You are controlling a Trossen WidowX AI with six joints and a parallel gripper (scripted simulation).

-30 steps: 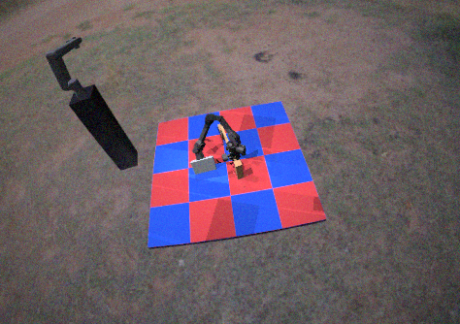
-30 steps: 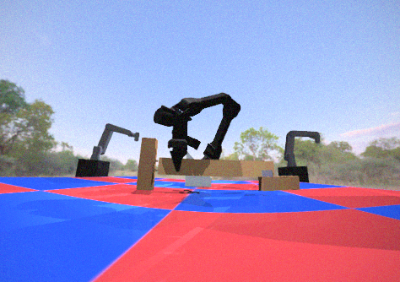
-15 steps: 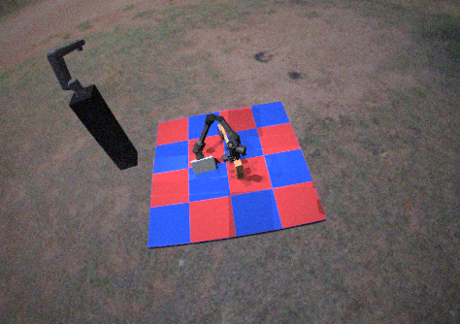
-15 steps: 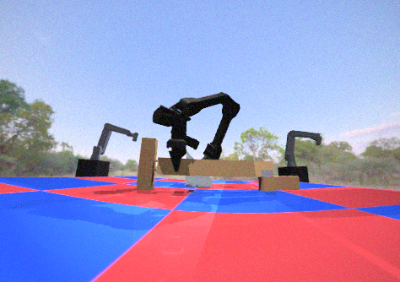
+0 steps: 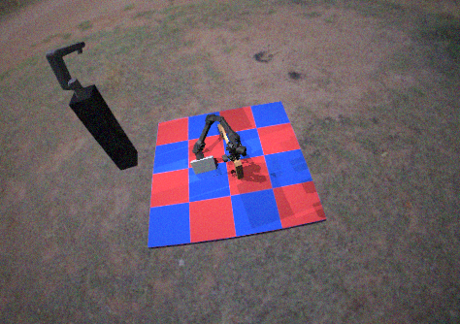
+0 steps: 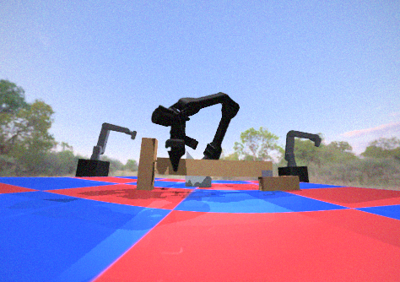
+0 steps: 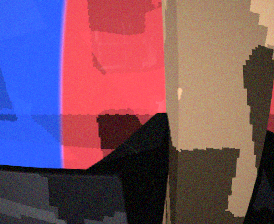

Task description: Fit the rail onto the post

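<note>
The long wooden rail (image 5: pixel 223 133) (image 6: pixel 228 168) (image 7: pixel 213 60) is off the table and looks close to level in the exterior view. Its far end sits at the small grey bracket (image 6: pixel 267 173) on the low footboard block (image 6: pixel 279 183). Its near end meets the side of the upright wooden post (image 5: pixel 239 172) (image 6: pixel 146 165), with no gap visible in the exterior view. The pegs and holes cannot be seen. My gripper (image 6: pixel 175 167) (image 7: pixel 189 123) is shut on the rail, a little way from the post, with its fingers pointing down on either side.
A pale grey block (image 5: pixel 204 165) (image 6: pixel 198 181) stands by the arm's base, behind the rail in the exterior view. Black pedestals (image 5: pixel 104 129) (image 6: pixel 92 168) (image 6: pixel 294 174) with other arms stand beyond the checkered mat (image 5: pixel 211 221) (image 6: pixel 253 243).
</note>
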